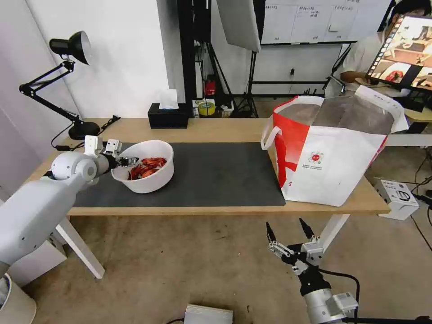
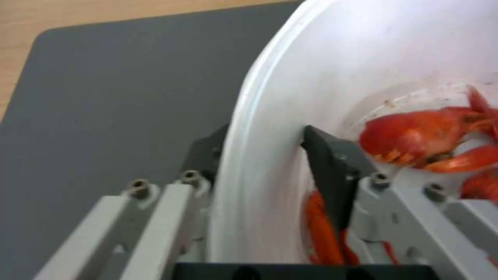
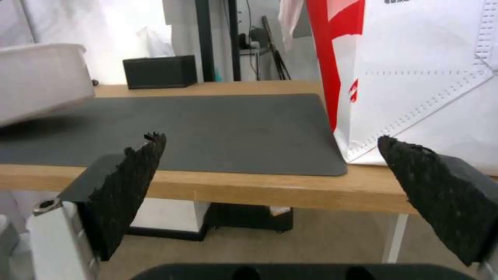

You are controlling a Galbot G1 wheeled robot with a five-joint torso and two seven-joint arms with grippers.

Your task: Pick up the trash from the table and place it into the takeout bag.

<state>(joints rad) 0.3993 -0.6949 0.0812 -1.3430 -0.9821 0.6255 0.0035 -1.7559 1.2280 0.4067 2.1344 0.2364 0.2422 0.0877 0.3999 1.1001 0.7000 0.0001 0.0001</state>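
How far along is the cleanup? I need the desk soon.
Done: apart from the bowl of crayfish, no trash lies on the table. In hand: the left gripper is closing on the bowl's rim. Left: carrying it to the takeout bag. The right gripper hangs open below the table edge.

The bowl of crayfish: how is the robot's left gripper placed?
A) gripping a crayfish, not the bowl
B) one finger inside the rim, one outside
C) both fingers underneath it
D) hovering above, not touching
B: the left gripper straddles the bowl wall, one finger inside beside the crayfish, the other outside over the mat.
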